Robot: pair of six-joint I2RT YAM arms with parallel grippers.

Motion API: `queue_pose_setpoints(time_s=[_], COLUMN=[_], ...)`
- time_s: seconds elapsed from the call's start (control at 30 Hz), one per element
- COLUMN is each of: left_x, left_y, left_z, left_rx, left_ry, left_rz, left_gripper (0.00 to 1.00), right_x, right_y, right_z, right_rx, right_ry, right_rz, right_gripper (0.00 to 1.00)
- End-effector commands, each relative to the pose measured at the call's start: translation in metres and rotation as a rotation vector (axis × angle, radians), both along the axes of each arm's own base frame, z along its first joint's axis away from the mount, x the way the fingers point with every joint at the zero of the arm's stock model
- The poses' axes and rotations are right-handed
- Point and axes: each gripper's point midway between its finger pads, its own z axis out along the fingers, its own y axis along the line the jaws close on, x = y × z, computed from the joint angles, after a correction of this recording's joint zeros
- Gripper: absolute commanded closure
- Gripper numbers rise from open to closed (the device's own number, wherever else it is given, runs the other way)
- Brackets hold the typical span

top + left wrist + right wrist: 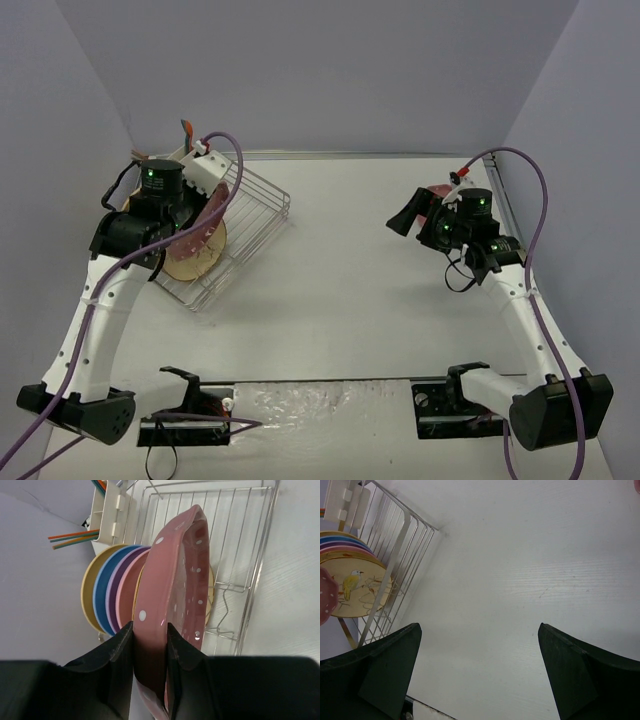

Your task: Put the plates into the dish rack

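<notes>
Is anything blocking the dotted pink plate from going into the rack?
Nothing visible. The left gripper holds the dotted pink plate on edge beside the cream plate, and the dish rack wires past it are bare.

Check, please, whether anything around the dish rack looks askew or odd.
Only the dark-pink white-dotted round plate: pinched at its rim by the left claw, it leans across the silver wire dish rack, unlike the upright pastel plates.

Dish rack (255,205) sits far-left on counter (380,300). Plates (107,590) stand on edge in a row inside, w/ caddy (110,515) at rack's far corner. Extra plate (170,575), in left pincer (150,636), nxt to row. Right pincer (479,630) well right of rack.
</notes>
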Motion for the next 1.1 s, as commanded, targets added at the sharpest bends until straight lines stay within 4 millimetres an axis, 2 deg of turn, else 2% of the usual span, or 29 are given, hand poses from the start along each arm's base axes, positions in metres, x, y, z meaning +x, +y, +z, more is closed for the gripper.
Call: queue_pose_setpoints(time_s=[0.0, 0.1, 0.27, 0.37, 0.93, 1.0, 1.07], left_x=[0.029, 0.041, 0.053, 0.056, 0.068, 0.069, 0.070], left_y=[0.017, 0.027, 0.027, 0.025, 0.034, 0.037, 0.038], left_z=[0.041, 0.022, -0.005, -0.028, -0.098, -0.103, -0.105], left_rx=[0.110, 0.131, 0.137, 0.132, 0.119, 0.125, 0.128], left_ry=[-0.156, -0.102, -0.035, 0.020, 0.149, 0.148, 0.138], left_rz=[-0.095, -0.104, -0.125, -0.135, -0.099, -0.086, -0.076], left_gripper=[1.00, 1.00, 1.00, 1.00, 1.00, 0.96, 0.87], right_x=[0.008, 0.008, 0.009, 0.011, 0.015, 0.014, 0.014], right_y=[-0.002, -0.005, -0.009, -0.012, -0.018, -0.018, -0.019], right_z=[0.008, 0.003, -0.001, -0.004, -0.024, -0.028, -0.029], right_rx=[-0.010, -0.017, -0.016, -0.017, -0.025, -0.028, -0.029], right_ry=[-0.047, -0.039, -0.027, -0.020, 0.030, 0.038, 0.041], right_rz=[0.014, 0.010, 0.009, 0.005, 0.004, 0.002, -0.003], right_gripper=[0.00, 0.00, 0.00, 0.00, 0.00, 0.00, 0.00])
